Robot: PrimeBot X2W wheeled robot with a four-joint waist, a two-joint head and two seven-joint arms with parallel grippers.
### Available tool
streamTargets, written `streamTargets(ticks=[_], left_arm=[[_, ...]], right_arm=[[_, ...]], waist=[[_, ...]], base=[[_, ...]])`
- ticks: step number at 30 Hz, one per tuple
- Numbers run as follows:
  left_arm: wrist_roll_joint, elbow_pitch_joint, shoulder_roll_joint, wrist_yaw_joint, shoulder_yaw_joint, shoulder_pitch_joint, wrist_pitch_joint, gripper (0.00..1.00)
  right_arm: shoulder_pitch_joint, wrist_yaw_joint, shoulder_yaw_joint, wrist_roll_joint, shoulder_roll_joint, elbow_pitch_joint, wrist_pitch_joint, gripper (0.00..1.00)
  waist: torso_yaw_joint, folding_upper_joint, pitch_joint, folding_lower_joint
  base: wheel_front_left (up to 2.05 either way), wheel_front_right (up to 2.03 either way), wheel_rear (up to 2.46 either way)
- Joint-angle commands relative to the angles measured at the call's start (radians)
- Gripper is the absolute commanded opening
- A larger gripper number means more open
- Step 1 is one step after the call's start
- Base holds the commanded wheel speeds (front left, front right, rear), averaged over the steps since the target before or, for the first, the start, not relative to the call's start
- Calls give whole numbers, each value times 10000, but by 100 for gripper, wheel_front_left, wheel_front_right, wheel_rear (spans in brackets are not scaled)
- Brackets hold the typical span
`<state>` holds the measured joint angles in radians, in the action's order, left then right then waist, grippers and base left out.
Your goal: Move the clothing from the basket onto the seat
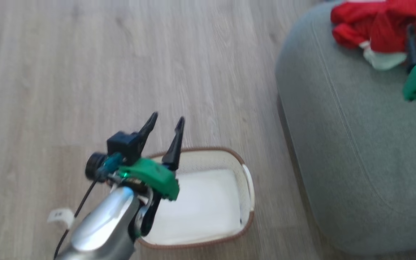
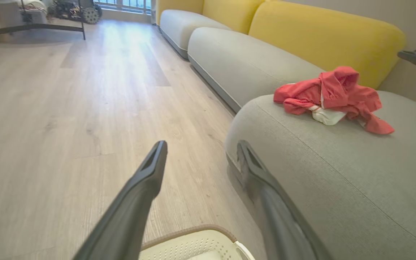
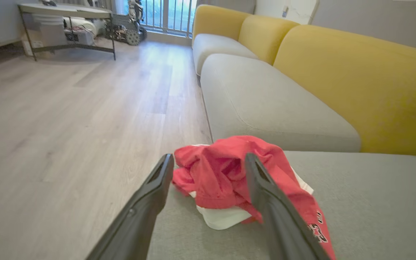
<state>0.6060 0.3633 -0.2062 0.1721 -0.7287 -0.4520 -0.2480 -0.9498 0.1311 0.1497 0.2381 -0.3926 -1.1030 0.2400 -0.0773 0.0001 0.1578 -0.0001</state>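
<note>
The red and white clothing (image 1: pixel 385 25) lies crumpled on the grey-green seat (image 1: pixel 356 144) at the upper right. In the right wrist view my right gripper (image 3: pixel 208 159) is open just above the seat (image 3: pixel 374 202), and the clothing (image 3: pixel 222 173) rests loose between and beyond its fingers. The oval basket (image 1: pixel 208 148) stands on the floor left of the seat, with its flat white liner showing. My left gripper (image 1: pixel 167 119) hovers open over the basket's left end with nothing in it. In the left wrist view it (image 2: pixel 201 146) looks over the basket rim (image 2: pixel 193 231) toward the clothing (image 2: pixel 334 94).
Pale wood floor (image 1: pixel 121 54) stretches to the left. Yellow backrests (image 3: pixel 356 79) stand behind the seat, and more grey cushions (image 3: pixel 265 101) run along the far side. A metal-framed table (image 3: pixel 67 14) stands far off. A small white tag (image 1: pixel 60 216) hangs on my left arm's cable.
</note>
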Motion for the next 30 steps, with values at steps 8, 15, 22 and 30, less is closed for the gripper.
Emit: streamTargets(ticks=[8, 15, 22, 30], left_arm=[[-70, -672, -547, 722, 1283, 1072, -134, 100], [-359, -1340, -777, 1220, 1912, 2083, -135, 100], [-705, -2070, -929, 1580, 2690, 3269, -136, 100], [-1244, -2638, -704, 1420, 3462, 4231, -137, 100]], right_arm=[[2064, -4, -11, 675, 450, 2212, 211, 100], [3916, -4, -924, -192, 1082, 4313, 215, 100], [5923, -4, -1587, -1371, 2662, 6570, 215, 100], [7736, -4, -1624, -1451, 3411, 8182, 213, 100]], waist=[[951, -1, -1333, 1], [1140, -1, -1615, 1], [1176, -1, -1752, 1], [1316, -1, -1830, 1]], base=[[0, 0, 0], [0, 0, 0], [0, 0, 0], [0, 0, 0]])
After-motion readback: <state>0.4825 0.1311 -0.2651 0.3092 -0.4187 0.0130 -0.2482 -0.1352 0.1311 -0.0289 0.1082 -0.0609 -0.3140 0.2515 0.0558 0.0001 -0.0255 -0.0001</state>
